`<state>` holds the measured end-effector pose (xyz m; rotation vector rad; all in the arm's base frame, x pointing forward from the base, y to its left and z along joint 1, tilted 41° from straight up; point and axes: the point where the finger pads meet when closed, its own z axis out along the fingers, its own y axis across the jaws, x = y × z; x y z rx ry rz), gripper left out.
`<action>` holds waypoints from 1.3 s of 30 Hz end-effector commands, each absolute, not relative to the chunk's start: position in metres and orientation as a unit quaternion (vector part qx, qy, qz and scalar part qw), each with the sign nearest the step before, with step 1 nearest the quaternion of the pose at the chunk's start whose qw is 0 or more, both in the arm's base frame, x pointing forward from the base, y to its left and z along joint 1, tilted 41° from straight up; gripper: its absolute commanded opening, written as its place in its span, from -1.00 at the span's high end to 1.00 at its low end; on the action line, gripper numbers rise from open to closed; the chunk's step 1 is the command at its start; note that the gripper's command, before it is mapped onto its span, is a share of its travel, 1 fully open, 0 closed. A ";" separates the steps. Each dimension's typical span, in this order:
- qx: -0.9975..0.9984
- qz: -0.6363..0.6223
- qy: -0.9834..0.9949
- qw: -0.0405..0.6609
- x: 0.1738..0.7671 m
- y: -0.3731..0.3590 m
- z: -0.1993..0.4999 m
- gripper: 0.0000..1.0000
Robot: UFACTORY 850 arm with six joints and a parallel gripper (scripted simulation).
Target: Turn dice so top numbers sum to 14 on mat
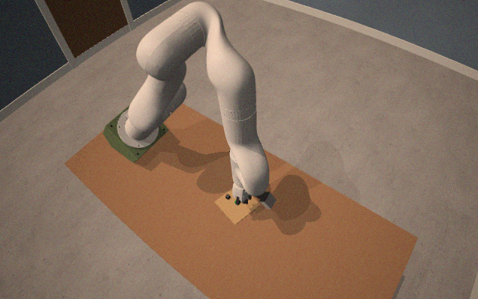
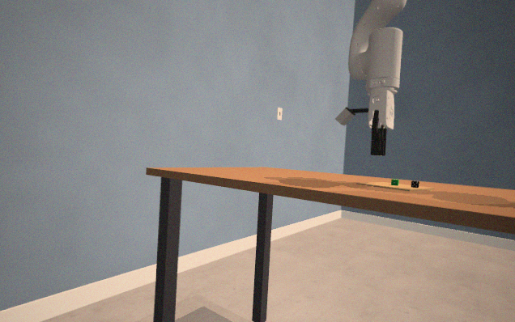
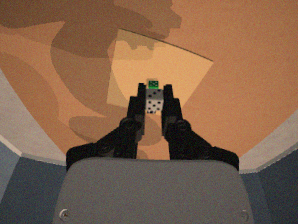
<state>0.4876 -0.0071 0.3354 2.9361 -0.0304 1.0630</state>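
Note:
My gripper (image 3: 154, 94) is shut on a white die (image 3: 154, 106) with dark pips and holds it high above the table, as the exterior view shows (image 2: 378, 150). A tan mat (image 2: 394, 186) lies flat on the table below. A green die (image 2: 394, 182) and a black die (image 2: 414, 184) rest on the mat. In the wrist view the green die (image 3: 153, 84) shows just past the fingertips, on the mat (image 3: 162, 72). In the top view the black die (image 1: 228, 196) and the green die lie on the mat (image 1: 237, 209), next to my fingers (image 1: 242, 200). The pips on top of the dice are too small to read.
The brown table top reaches well beyond the mat on all sides. My arm's green base (image 1: 133, 137) stands at the middle of the table's left short end. The wrist camera block (image 2: 345, 116) sticks out beside the gripper.

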 end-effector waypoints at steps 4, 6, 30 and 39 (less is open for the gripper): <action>0.938 0.346 -0.011 0.013 0.490 -0.007 0.333 0.78; 0.938 0.346 -0.011 0.013 0.491 -0.007 0.332 0.78; 0.938 0.346 -0.011 0.013 0.505 -0.008 0.316 0.78; 0.938 0.346 -0.011 0.013 0.518 -0.009 0.302 0.78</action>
